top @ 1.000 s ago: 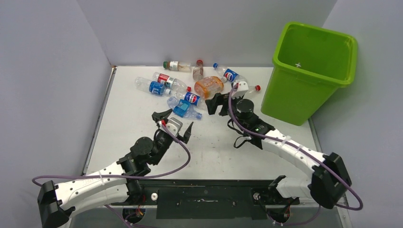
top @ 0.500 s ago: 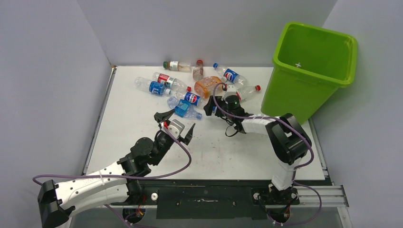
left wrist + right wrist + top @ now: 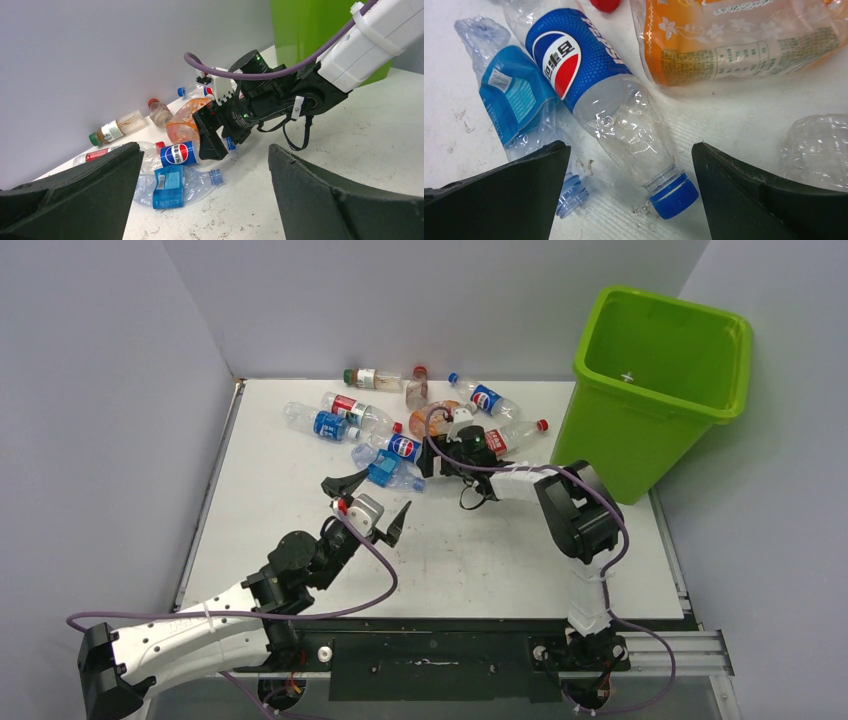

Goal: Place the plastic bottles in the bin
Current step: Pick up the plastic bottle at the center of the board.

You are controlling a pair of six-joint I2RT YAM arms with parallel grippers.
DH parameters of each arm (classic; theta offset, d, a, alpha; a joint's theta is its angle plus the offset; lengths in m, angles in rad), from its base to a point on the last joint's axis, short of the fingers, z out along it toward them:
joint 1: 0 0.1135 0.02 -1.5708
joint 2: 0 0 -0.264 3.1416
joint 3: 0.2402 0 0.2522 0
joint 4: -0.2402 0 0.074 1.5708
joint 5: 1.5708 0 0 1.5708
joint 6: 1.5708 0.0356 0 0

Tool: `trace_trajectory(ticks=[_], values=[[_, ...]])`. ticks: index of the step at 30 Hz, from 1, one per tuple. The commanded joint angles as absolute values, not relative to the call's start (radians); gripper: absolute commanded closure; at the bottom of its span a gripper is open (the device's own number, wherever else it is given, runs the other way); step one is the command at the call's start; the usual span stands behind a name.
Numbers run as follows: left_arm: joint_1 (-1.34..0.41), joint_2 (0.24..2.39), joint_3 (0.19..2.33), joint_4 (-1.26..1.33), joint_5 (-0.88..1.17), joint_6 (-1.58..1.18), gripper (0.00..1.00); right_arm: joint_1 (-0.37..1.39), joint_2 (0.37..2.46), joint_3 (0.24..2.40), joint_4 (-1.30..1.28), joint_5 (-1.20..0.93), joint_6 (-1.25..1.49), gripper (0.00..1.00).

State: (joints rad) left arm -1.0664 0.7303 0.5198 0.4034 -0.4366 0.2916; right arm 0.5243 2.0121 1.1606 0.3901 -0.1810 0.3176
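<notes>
Several plastic bottles lie in a pile at the back middle of the table. My right gripper (image 3: 431, 464) is open and low over the pile. In the right wrist view its jaws (image 3: 629, 148) straddle the neck of a clear Pepsi bottle (image 3: 574, 55) with a blue cap, without touching it. That bottle also shows in the top view (image 3: 403, 447). A crushed blue-label bottle (image 3: 511, 95) lies to its left and an orange bottle (image 3: 734, 45) behind it. My left gripper (image 3: 368, 496) is open and empty, above the table in front of the pile. The lime-green bin (image 3: 660, 390) stands at the back right.
More bottles lie further back: a white-capped blue-label one (image 3: 330, 424), a red-label one (image 3: 350, 406), a green-capped one (image 3: 365, 377), a small red-capped one (image 3: 416, 388), another Pepsi one (image 3: 483, 398) and a clear red-capped one (image 3: 520, 432). Grey walls close in the left and back.
My right arm has folded up and swung its gripper left, from beside the orange bottle to over the Pepsi bottle's neck. My left gripper has barely moved.
</notes>
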Motion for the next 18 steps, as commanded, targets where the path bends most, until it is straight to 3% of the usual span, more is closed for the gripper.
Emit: trace_trajectory(ticks=[1,6,11,18], values=[[-1.071,0.719,0.537,0.430,-0.431,0.285,0.04,0.529,2.035,1.221,0.319,-0.222,0.259,0.05],[-1.071,0.707,0.545,0.421,-0.425,0.279,0.04,0.525,2.072,1.225,0.262,-0.210,0.212,0.16],[-1.071,0.709,0.552,0.410,-0.435,0.269,0.04,0.525,2.095,1.199,0.266,-0.199,0.223,0.41],[-1.072,0.736,0.565,0.399,-0.479,0.260,0.04,0.533,1.999,1.084,0.329,-0.210,0.282,0.69]])
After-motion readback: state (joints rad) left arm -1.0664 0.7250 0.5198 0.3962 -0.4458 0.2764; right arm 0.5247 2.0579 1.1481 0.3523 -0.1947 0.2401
